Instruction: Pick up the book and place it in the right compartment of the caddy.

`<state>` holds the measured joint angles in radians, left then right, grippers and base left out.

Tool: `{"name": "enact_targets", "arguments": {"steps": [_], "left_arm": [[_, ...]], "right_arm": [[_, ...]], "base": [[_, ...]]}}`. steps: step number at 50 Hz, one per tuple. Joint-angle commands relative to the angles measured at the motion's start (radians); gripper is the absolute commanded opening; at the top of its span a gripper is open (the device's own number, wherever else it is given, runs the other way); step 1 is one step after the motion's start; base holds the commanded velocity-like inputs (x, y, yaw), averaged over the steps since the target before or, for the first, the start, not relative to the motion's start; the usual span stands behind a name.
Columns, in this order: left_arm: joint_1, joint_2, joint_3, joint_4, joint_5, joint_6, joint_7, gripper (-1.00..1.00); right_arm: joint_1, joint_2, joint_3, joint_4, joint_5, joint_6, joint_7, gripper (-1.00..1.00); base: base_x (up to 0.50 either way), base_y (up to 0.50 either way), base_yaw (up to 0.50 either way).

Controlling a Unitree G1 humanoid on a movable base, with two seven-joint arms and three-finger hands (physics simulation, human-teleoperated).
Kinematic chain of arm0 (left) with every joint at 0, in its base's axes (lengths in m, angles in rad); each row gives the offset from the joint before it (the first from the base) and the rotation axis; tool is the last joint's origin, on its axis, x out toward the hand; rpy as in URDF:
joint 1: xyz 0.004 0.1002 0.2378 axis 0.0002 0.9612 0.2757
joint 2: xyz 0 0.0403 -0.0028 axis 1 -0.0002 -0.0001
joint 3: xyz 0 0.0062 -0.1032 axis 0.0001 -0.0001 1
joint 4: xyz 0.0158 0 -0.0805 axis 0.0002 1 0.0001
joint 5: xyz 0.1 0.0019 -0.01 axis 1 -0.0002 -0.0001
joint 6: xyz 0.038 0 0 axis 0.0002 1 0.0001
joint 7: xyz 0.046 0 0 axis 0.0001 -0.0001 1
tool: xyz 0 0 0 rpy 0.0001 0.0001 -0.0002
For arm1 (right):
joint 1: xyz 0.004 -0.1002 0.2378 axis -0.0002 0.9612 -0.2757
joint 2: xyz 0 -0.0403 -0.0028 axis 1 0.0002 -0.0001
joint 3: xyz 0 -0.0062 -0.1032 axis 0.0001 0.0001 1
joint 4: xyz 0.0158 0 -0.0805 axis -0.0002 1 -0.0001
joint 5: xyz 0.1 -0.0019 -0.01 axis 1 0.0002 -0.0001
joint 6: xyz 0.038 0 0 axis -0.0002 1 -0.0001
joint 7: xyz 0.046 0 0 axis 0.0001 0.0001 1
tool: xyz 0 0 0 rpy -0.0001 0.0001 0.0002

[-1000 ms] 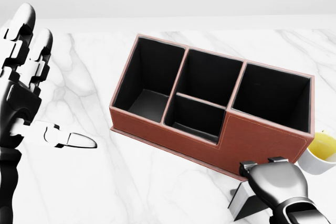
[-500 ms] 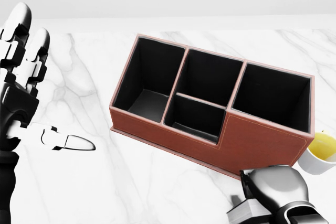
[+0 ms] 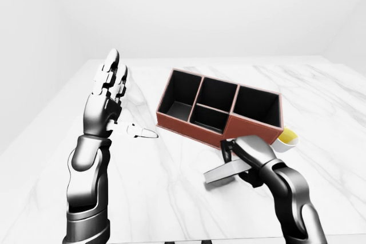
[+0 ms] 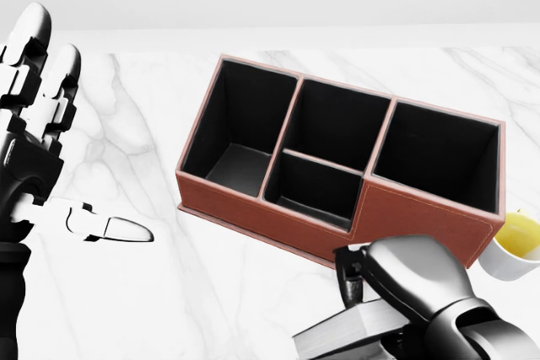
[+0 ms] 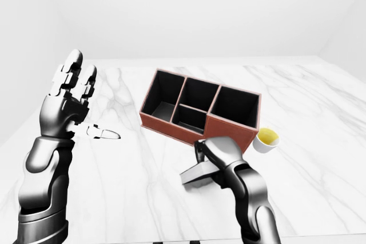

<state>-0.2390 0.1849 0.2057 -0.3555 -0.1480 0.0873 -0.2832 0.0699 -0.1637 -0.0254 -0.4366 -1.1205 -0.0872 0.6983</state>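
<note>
The brown caddy [image 4: 396, 217] with black compartments lies slantwise on the marble table; its right compartment [image 4: 443, 156] holds nothing. My right hand [image 4: 371, 288] is shut on the grey book [image 3: 220, 172], which it holds lifted and tilted just below the caddy's near wall in the left-eye view. The book [image 4: 346, 330] juts to the lower left from under the hand. My left hand [image 3: 111, 104] is raised at the left with flat open fingers and thumb pointing right, well clear of the caddy.
A white cup with yellow content [image 4: 519, 246] stands right beside the caddy's right end. The marble table [image 3: 171, 198] stretches wide around the caddy, its near edge at the bottom of the eye views.
My right hand has moved left and up with the book, which now sticks out further to the left. The left hand barely shifted.
</note>
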Motion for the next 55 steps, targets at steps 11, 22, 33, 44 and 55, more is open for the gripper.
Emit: {"name": "enact_targets", "arguments": {"steps": [11, 22, 33, 44, 55], "left_arm": [[0.004, 0.005, 0.01, -0.017, -0.008, 0.0, 0.0, 1.0], [0.007, 0.007, 0.016, -0.016, -0.016, 0.0, -0.001, 1.0], [0.009, 0.011, 0.023, -0.016, -0.022, 0.0, -0.002, 1.0], [0.015, 0.014, 0.03, -0.051, -0.032, 0.0, 0.0, 1.0], [0.016, 0.016, 0.034, -0.072, -0.036, 0.0, -0.001, 1.0]], "right_arm": [[-0.161, 0.027, 0.002, -0.194, 0.173, 0.0, 0.0, -1.0], [-0.336, 0.012, -0.002, -0.271, 0.25, 0.0, 0.0, -1.0], [-0.435, 0.016, 0.007, -0.282, 0.221, 0.0, 0.0, -1.0], [-0.553, 0.008, 0.002, -0.264, 0.199, 0.0, 0.0, -1.0], [-0.686, -0.029, -0.022, -0.214, 0.176, 0.0, 0.0, -1.0]], "base": [[0.0, 0.0, 0.0], [0.0, 0.0, 0.0], [0.0, 0.0, 0.0], [0.0, 0.0, 0.0], [0.0, 0.0, 0.0]]}}
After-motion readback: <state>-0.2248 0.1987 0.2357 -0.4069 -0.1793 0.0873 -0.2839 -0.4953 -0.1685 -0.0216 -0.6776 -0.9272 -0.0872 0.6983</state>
